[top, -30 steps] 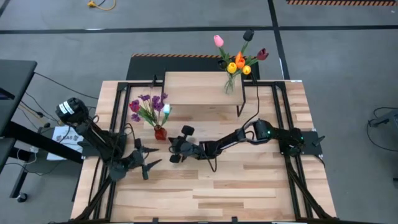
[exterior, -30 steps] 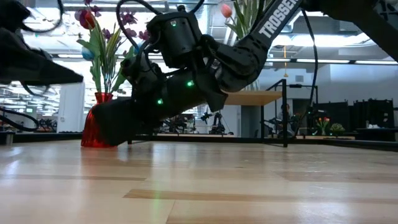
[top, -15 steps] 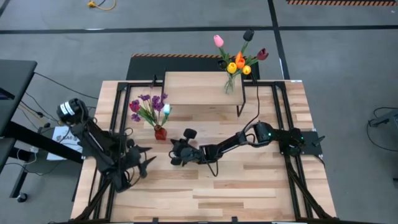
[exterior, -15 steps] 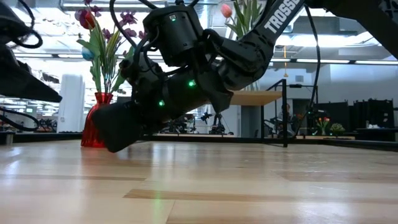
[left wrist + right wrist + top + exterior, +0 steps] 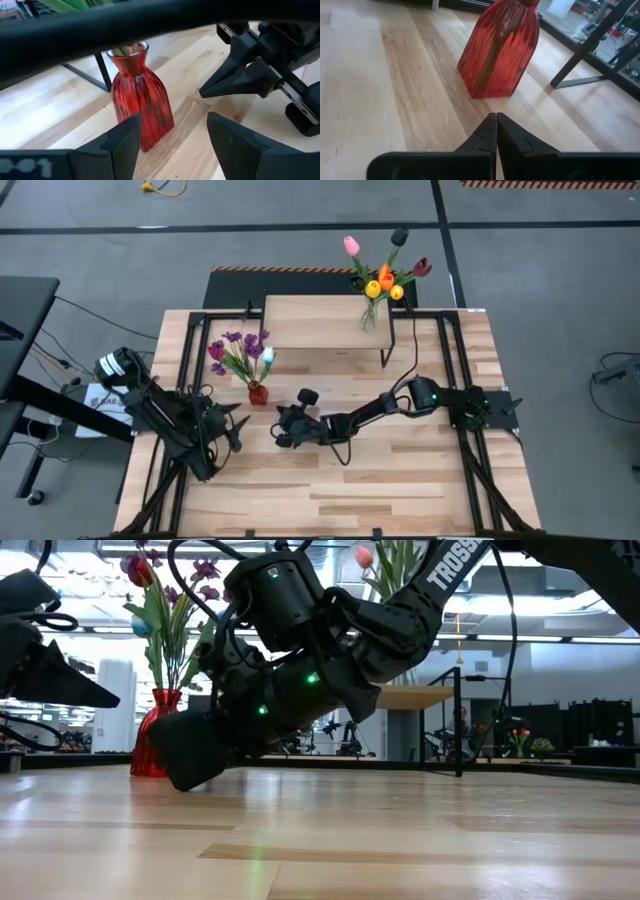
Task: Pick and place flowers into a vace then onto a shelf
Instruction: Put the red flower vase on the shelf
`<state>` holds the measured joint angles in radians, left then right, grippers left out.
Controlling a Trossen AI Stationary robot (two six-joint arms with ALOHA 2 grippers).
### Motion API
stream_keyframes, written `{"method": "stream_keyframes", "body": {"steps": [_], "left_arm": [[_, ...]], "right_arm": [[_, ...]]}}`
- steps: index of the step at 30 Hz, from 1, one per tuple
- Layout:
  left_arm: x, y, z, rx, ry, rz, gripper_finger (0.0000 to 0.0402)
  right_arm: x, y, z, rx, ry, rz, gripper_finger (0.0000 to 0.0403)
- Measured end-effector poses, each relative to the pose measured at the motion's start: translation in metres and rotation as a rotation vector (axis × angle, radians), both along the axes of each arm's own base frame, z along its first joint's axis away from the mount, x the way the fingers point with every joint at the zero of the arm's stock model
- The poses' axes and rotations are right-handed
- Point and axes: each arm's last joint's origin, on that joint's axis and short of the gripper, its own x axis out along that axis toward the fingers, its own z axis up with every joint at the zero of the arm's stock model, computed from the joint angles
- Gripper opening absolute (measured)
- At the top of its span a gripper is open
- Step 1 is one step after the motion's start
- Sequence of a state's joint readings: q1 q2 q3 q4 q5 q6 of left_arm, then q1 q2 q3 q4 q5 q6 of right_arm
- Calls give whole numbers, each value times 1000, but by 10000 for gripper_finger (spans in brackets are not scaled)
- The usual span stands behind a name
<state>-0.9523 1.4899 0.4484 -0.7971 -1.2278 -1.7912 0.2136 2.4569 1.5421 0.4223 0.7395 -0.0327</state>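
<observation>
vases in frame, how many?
2. A red vase with purple sprigs stands on the table in front of the shelf, between both grippers. A clear vase with tulips stands on the shelf's right end. None seems hidden.

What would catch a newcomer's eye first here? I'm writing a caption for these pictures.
Probably the red vase of purple flowers standing on the table in front of the shelf, with both arms aimed at it. The right gripper, fingers shut, sits low just beside it, and the left gripper, fingers open, faces it from the other side. A second bunch of bright tulips stands in a clear vase on the shelf's far right corner.
</observation>
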Motion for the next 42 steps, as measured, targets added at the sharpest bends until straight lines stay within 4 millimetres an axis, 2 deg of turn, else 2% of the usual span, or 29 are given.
{"method": "stream_keyframes", "body": {"steps": [12,16,27,42], "left_arm": [[0,0,0,-2,9,2,217],[2,2,0,44,16,-6,217],[11,13,-1,34,77,95,217],[17,20,-1,75,91,127,244]], "right_arm": [[0,0,0,8,-1,1,0],[0,0,0,8,-1,1,0],[-1,0,-1,10,8,0,0],[-1,0,-2,26,7,-5,0]]}}
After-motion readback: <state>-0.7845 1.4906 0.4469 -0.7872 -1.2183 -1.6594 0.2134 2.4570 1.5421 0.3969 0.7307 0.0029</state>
